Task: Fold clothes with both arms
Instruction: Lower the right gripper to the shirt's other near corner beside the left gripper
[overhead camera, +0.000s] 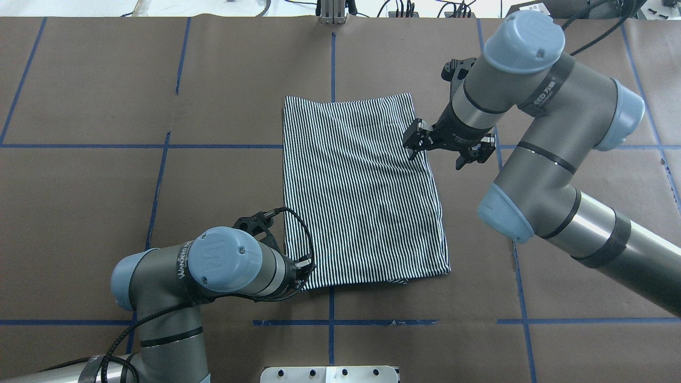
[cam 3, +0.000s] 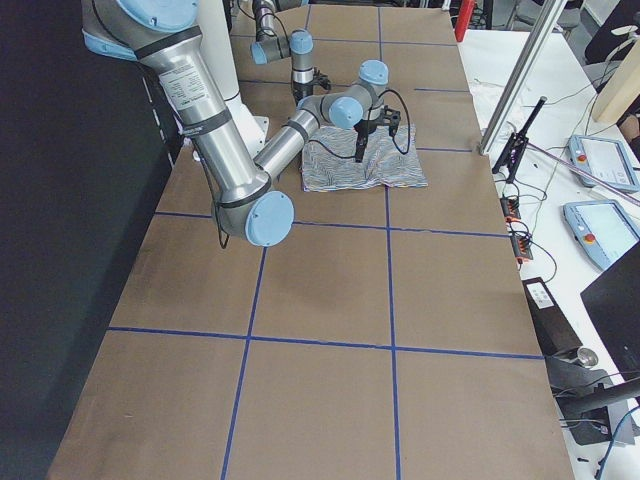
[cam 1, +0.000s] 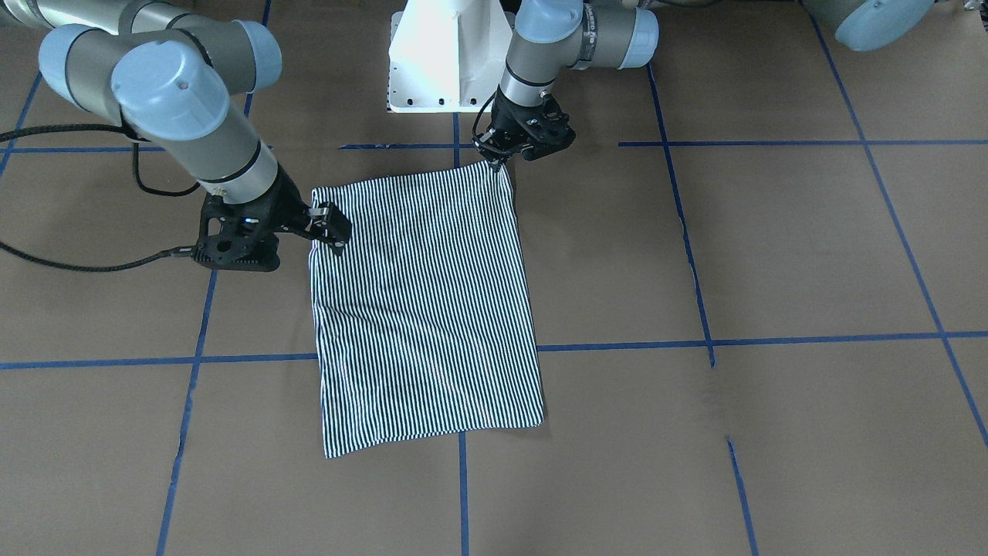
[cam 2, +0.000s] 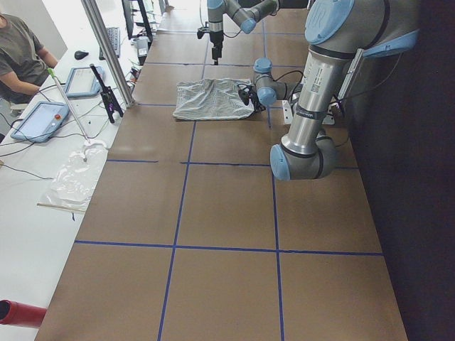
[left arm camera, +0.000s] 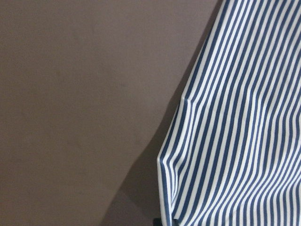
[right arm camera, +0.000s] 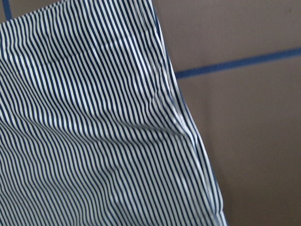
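Note:
The navy-and-white striped shirt [cam 1: 424, 309] lies folded into a rectangle in the middle of the brown table [overhead camera: 80, 213]; its collar, placket and logo are hidden. My left gripper [cam 1: 498, 160] is at the shirt's corner nearest the base and is shut on it; in the left wrist view the shirt's corner [left arm camera: 244, 132] rises in a peak. My right gripper [overhead camera: 414, 149] hangs above the shirt's [overhead camera: 362, 197] right edge, about a third of the way from its far end, and is wide open. The cloth [right arm camera: 94, 132] puckers there.
The white pedestal base [cam 1: 451, 54] stands just behind the shirt. Blue tape lines [cam 1: 695, 344] cross the brown table. A black cable [cam 1: 77, 266] trails from the right arm. An operator [cam 2: 21, 57] sits at a side bench with tablets [cam 2: 39, 121].

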`<state>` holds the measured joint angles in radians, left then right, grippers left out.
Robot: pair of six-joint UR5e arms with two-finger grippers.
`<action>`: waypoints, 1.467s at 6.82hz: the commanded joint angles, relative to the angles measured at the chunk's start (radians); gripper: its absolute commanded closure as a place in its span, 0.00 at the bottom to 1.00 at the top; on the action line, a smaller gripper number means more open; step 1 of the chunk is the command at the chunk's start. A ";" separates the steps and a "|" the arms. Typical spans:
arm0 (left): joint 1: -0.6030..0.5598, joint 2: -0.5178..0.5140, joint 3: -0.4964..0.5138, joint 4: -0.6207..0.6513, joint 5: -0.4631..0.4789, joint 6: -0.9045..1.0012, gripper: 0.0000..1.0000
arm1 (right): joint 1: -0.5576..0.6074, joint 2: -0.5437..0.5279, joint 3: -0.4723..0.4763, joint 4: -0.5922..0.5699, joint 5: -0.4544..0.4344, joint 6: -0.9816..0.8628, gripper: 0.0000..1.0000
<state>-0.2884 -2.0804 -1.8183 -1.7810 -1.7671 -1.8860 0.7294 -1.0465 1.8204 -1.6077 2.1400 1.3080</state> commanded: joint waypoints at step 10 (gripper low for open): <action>-0.008 -0.003 -0.004 -0.001 0.000 0.013 1.00 | -0.430 -0.067 -0.006 0.094 -0.459 0.812 0.00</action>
<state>-0.2960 -2.0811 -1.8224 -1.7831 -1.7672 -1.8741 0.2986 -1.1098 1.8174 -1.5110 1.6816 2.1199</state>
